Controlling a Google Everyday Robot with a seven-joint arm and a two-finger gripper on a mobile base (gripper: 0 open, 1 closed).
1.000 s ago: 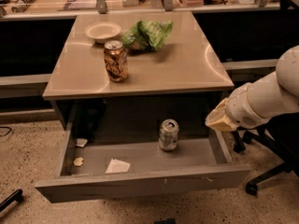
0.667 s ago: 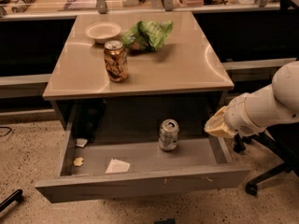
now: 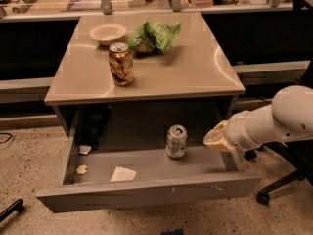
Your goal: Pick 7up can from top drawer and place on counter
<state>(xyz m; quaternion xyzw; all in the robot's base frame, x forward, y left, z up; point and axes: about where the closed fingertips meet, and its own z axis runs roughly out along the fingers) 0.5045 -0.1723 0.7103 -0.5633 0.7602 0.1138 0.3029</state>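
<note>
Holds empty gripper over right end of open top drawer, near upright 7up can, not touching; cannot tell whether released or clenched.

- The gripper is hovering over the right end of the top drawer.
- The counter, above and left of the gripper, is carrying a brown-and-gold can, a bowl and a green bag.
- The drawer floor is carrying the 7up can just left of the gripper, with paper scraps lying farther left.

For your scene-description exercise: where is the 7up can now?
The 7up can stands upright in the open top drawer, right of centre; the gripper is to its right, not touching.
</note>
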